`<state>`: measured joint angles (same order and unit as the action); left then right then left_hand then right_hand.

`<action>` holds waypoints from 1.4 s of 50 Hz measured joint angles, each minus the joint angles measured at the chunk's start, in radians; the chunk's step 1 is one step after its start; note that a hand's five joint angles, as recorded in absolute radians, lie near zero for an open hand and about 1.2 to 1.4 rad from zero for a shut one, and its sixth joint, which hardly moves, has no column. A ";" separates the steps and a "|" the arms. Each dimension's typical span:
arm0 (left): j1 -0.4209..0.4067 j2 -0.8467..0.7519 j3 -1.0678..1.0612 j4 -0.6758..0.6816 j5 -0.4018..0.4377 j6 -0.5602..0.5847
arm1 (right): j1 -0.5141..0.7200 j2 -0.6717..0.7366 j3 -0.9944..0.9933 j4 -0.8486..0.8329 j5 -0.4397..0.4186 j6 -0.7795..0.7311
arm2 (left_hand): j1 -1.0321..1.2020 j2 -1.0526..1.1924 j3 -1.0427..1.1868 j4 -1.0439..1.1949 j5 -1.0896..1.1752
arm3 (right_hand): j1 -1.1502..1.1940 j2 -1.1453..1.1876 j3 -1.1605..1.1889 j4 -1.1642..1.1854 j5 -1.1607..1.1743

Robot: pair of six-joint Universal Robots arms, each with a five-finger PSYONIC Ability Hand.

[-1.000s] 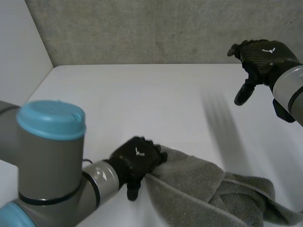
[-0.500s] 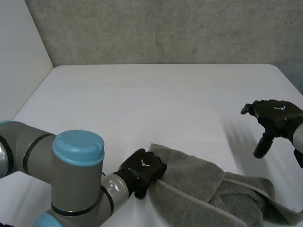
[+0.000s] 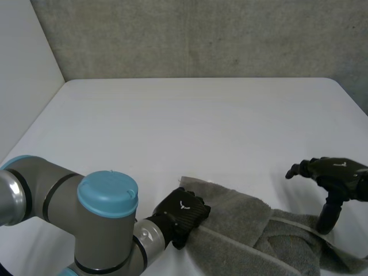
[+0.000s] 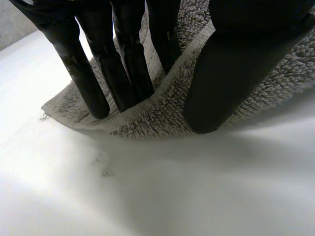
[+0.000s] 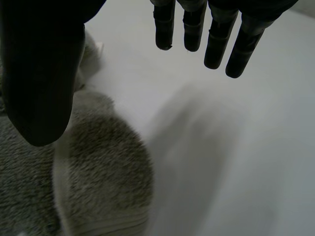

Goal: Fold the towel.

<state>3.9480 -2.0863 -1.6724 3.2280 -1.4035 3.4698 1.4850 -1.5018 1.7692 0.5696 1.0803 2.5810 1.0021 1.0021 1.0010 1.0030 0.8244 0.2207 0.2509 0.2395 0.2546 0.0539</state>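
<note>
A grey towel (image 3: 247, 230) lies crumpled at the table's near edge, bunched toward its right end. My left hand (image 3: 184, 214) is at the towel's left corner. In the left wrist view the hemmed edge of the towel (image 4: 162, 118) is lifted a little off the table and pinched between the fingers (image 4: 128, 64) and the thumb (image 4: 231, 73). My right hand (image 3: 330, 175) hovers open just over the towel's right end. In the right wrist view its fingers (image 5: 216, 39) are straight above bare table and its thumb (image 5: 44, 73) hangs over the rounded towel fold (image 5: 108, 172).
The white table (image 3: 190, 126) stretches away behind the towel to a grey wall (image 3: 201, 34). The table's left edge runs along a pale side wall. My left arm's grey joint with a blue cap (image 3: 108, 195) stands near the front left.
My right hand has dropped from high at the back right to just above the towel's right end. My left hand's fingers have closed on the towel's corner and its arm has shifted right.
</note>
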 measured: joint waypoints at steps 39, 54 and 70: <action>0.071 0.451 -0.109 0.343 -0.250 -0.162 | 0.252 0.025 -0.318 -0.628 0.037 0.482 | 0.189 0.215 0.214 0.213 0.204 | 1.085 1.060 1.074 1.081 1.086; 0.073 0.608 -0.211 0.265 -0.225 -0.164 | 0.339 0.182 -0.624 -0.380 0.188 0.401 | 0.189 0.215 0.214 0.214 0.204 | 1.085 1.060 1.082 1.081 1.086; 0.190 0.589 -0.175 0.276 -0.217 -0.163 | 0.413 0.616 -1.105 -0.314 0.242 0.461 | 0.189 0.215 0.214 0.214 0.204 | 0.908 0.876 0.897 0.899 0.912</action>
<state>4.1381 -1.4977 -1.8472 3.5043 -1.6210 3.3069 1.8982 -0.8858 0.6646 0.2554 1.3226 3.0423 1.1911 1.2173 1.2152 1.2172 1.0284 1.1290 1.1266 1.1367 1.1536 0.9659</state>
